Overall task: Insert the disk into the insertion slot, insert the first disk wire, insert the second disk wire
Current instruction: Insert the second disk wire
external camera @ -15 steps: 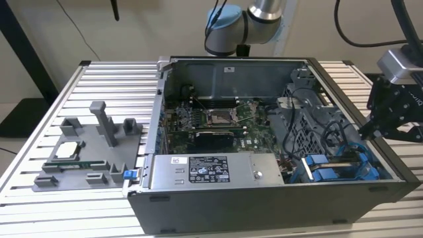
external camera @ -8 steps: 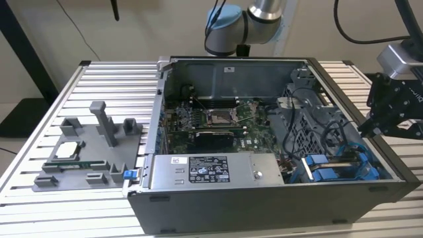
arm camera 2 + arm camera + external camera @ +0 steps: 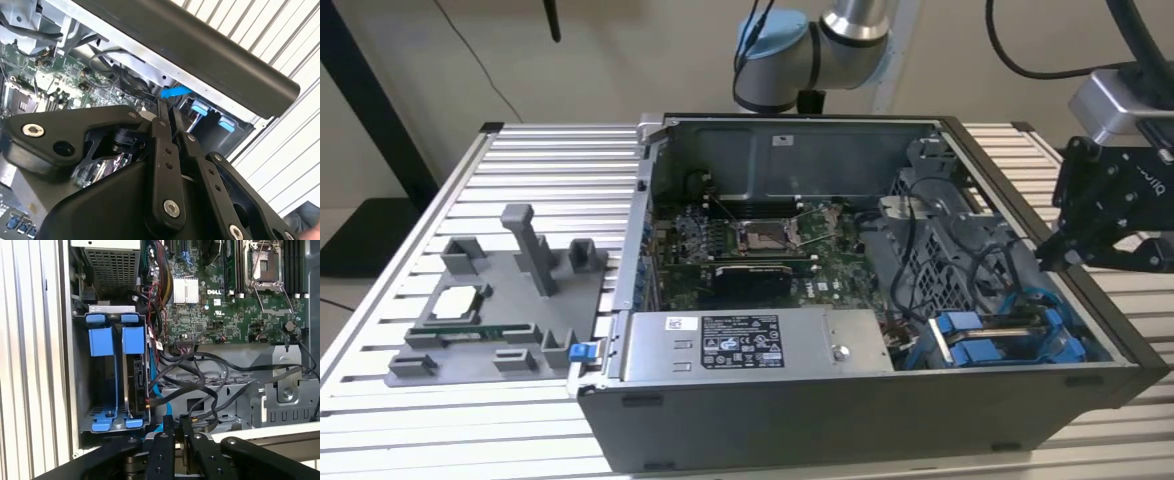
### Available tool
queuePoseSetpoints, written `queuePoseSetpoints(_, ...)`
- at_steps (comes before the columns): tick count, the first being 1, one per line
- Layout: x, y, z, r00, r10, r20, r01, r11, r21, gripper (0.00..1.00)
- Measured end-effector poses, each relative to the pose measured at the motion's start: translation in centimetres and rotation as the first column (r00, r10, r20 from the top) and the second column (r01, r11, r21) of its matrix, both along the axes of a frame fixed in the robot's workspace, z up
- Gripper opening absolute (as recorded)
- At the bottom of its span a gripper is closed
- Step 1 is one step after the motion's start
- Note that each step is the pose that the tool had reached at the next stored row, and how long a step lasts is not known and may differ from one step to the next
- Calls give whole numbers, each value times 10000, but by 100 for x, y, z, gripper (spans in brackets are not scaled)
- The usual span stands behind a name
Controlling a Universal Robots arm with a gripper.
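Observation:
The disk [image 3: 137, 385] stands on edge in the insertion slot of the grey drive cage [image 3: 111, 308], held in its blue carrier [image 3: 133, 340]. A second blue carrier [image 3: 100, 341] sits beside it. In the exterior view the cage with its blue carriers [image 3: 987, 345] is in the case's near right corner. My gripper [image 3: 176, 421] hovers above the case's right wall [image 3: 1058, 255], its fingers pressed together. A thin blue disk wire [image 3: 161, 407] loops inside the case beside the cage. It lies below the tips of my gripper [image 3: 167, 107].
Black cables [image 3: 200, 380] loop between the cage and the motherboard [image 3: 225, 305]. The power supply [image 3: 747, 345] lies along the case's front. The case's dark wall [image 3: 200, 50] is close to the fingers. A grey fixture [image 3: 494, 300] with parts stands on the slatted table at the exterior view's left.

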State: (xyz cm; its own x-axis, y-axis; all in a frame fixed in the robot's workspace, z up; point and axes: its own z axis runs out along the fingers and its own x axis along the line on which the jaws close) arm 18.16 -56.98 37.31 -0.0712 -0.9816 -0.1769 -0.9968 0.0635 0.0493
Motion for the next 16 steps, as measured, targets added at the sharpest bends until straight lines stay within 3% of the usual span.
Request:
queuePoseSetpoints(8, -126, 6, 59, 10000, -84, 0, 84, 10000, 4, 0)
queuePoseSetpoints(16, -260, 6, 68, 9999, -119, -1, 119, 9999, 2, 0)
